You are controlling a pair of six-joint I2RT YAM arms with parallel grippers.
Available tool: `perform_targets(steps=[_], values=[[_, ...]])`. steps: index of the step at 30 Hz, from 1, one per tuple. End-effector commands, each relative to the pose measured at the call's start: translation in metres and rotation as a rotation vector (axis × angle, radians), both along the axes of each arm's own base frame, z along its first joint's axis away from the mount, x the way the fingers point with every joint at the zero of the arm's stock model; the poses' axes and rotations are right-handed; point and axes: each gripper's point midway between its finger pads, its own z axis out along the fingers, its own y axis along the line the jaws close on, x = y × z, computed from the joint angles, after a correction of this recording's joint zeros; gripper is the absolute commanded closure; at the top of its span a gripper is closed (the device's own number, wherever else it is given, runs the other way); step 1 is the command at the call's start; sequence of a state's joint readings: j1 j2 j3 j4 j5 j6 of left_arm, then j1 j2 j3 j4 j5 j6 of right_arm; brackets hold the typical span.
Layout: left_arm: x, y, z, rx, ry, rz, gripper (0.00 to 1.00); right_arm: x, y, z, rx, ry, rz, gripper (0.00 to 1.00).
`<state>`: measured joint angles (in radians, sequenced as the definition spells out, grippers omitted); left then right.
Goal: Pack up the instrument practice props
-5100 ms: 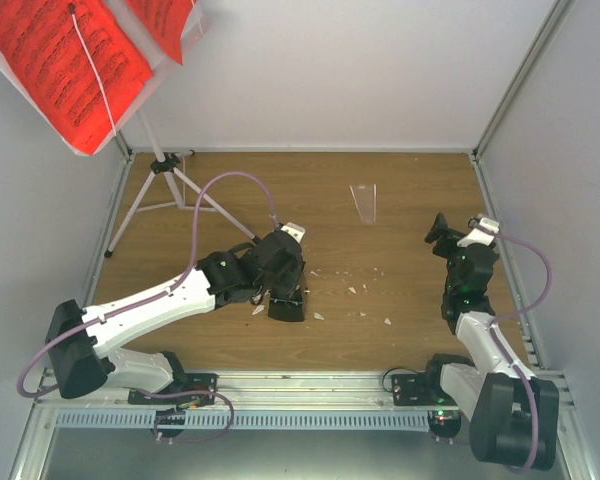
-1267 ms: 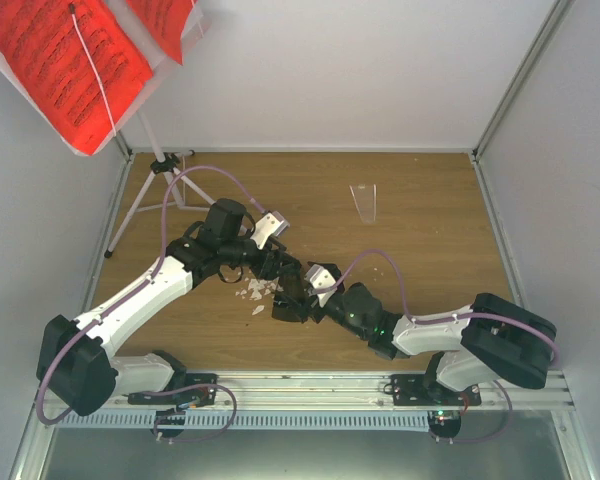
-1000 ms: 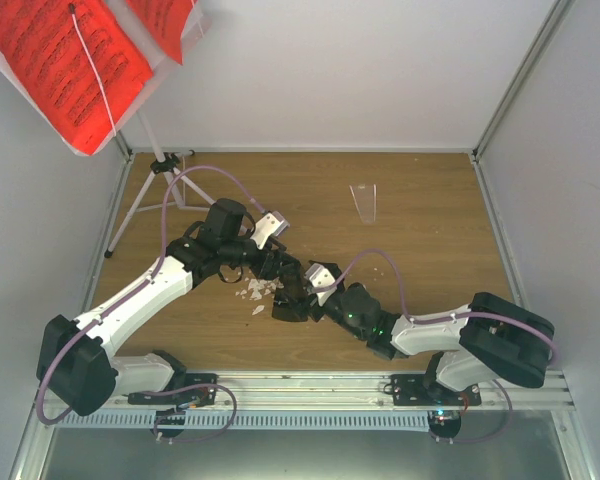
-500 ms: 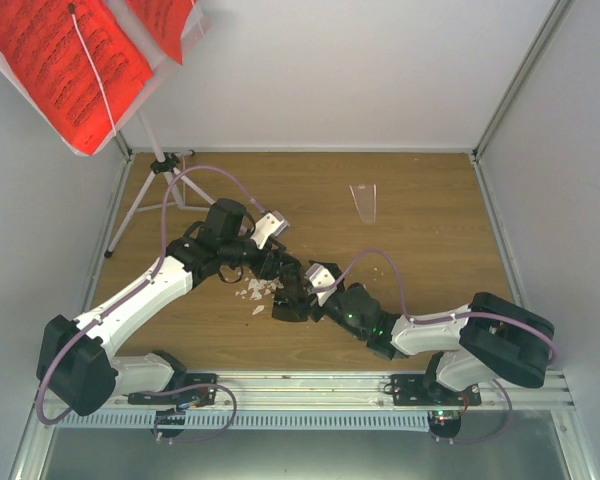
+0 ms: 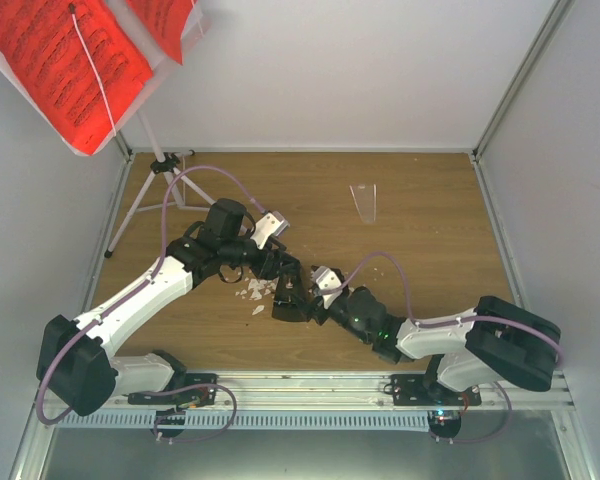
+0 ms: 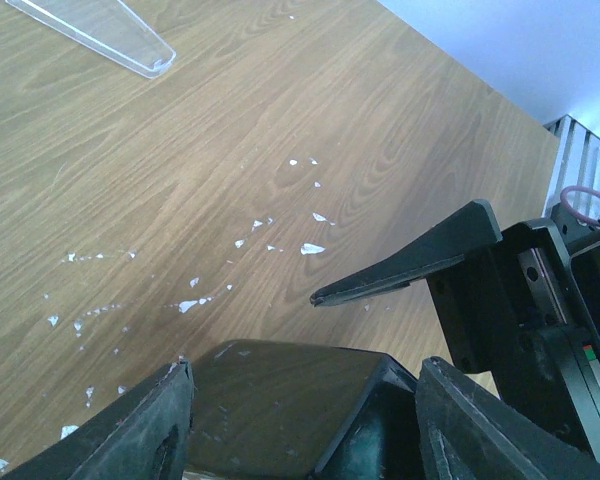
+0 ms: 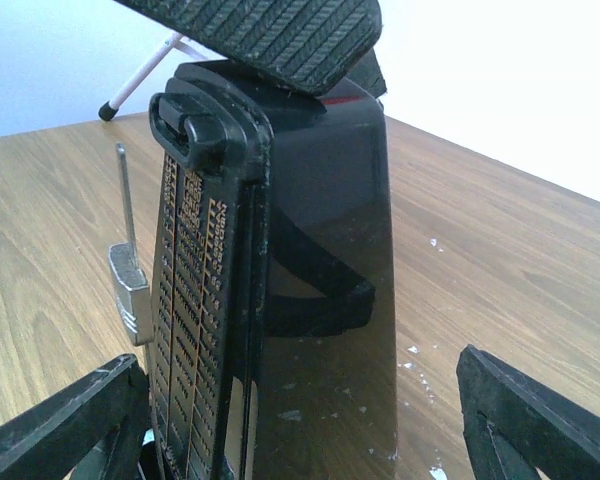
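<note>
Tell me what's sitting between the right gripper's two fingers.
The black metronome. It stands between the fingers of the open right gripper, with wood showing between it and one finger. The right wrist view shows this best.

A: Metronome (image 7: 320, 250) casing?
B: Smooth, glossy black plastic, flecked with dust; its pendulum weight (image 7: 128, 290) is dull silvery metal.
A: Bench (image 6: 180, 150)?
B: Matt wood-grain surface. The strip (image 6: 100, 25) on it is clear glossy plastic; the red sheets (image 5: 30, 50) look like matt paper.
</note>
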<state>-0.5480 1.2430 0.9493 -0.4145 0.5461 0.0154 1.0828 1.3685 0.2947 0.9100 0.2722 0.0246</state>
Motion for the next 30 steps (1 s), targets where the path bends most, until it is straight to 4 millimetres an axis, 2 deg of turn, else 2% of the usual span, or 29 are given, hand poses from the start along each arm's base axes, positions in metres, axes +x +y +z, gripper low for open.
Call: perform_targets(steps=[1,30], values=[[0.0017,0.0008,-0.0050,0.013,-0.007,0.007,0.39,0.0013,-0.0056,0.0109,0.055,-0.014,-0.031,0.16],[0.0011,0.0004,-0.0078,0.017,0.001,0.002,0.39,0.0083,-0.0079,0.0023,0.055,0.025,-0.082,0.32]])
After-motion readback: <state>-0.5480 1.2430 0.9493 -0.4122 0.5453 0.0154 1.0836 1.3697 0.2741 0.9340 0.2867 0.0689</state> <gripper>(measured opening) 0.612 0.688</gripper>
